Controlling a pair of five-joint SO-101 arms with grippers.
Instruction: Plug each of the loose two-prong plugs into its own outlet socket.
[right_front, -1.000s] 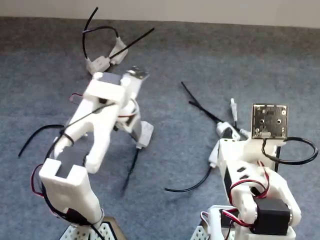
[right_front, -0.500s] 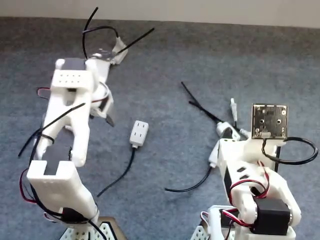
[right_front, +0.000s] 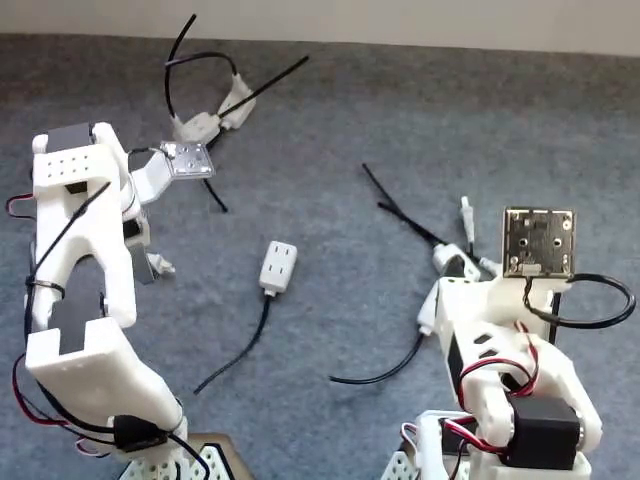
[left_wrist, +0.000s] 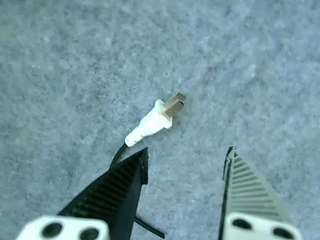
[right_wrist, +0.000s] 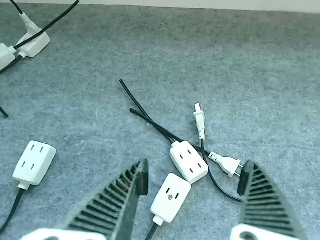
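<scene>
The carpet is showing a mottled grey-blue. The left arm and the right arm are showing white shells with red and black wires. The plug is showing a white body and brass-coloured prongs; its cord is running black. The outlet is showing white, and the outlet cord black. On the left gripper, one ribbed finger is showing black and the other pale grey.
</scene>
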